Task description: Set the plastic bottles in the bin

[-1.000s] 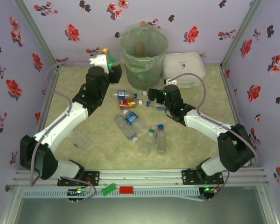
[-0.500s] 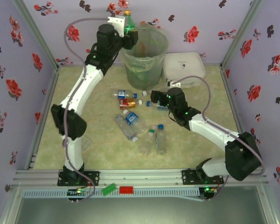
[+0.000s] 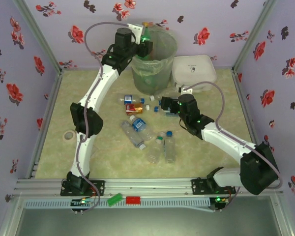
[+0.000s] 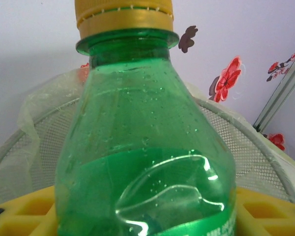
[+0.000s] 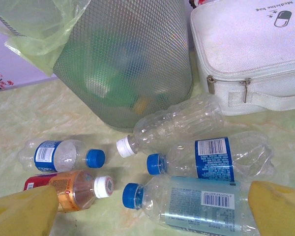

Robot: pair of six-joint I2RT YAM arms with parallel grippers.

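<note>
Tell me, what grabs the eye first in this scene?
The left hand, raised high at the back, holds a green bottle with a yellow cap at the rim of the bin. On the table in front of the bin lies a scatter of bottles, with the right hand open just above them.

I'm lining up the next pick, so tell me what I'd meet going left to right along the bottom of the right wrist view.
Yellow finger → red-orange labelled bottle → blue-capped clear bottle with a pale label → second yellow finger.
</note>
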